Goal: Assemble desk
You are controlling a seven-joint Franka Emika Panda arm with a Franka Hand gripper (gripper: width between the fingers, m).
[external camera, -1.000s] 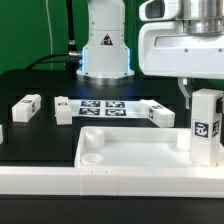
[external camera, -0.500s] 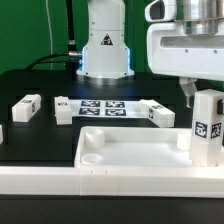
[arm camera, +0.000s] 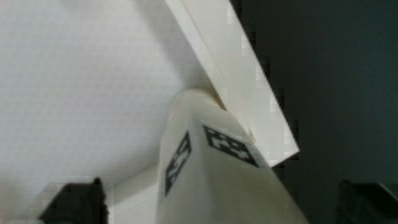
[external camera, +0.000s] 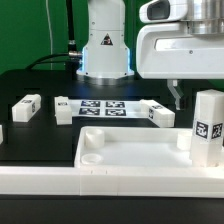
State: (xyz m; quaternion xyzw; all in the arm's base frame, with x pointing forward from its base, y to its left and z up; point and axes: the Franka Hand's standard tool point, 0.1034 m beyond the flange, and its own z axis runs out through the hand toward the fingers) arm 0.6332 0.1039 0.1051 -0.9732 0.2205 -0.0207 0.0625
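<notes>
The desk top [external camera: 140, 150] is a white tray with a raised rim, lying at the front of the table. One white tagged leg [external camera: 207, 125] stands upright in its corner at the exterior view's right. My gripper [external camera: 198, 88] hangs over the top of that leg, open, and one dark finger [external camera: 176, 95] shows clear of the leg's side. In the wrist view the leg [arm camera: 222, 150] runs between my gripper's [arm camera: 222, 205] two dark fingertips [arm camera: 75, 200], with a gap on each side.
Three loose legs [external camera: 27, 106] [external camera: 62, 108] [external camera: 160, 113] lie on the black table behind the top. The marker board [external camera: 105, 106] lies between them in front of the arm's base [external camera: 105, 50]. A long low white rail [external camera: 35, 180] runs along the front.
My jaws have spread apart and let go of the upright leg. The leg stays standing in the corner of the desk top.
</notes>
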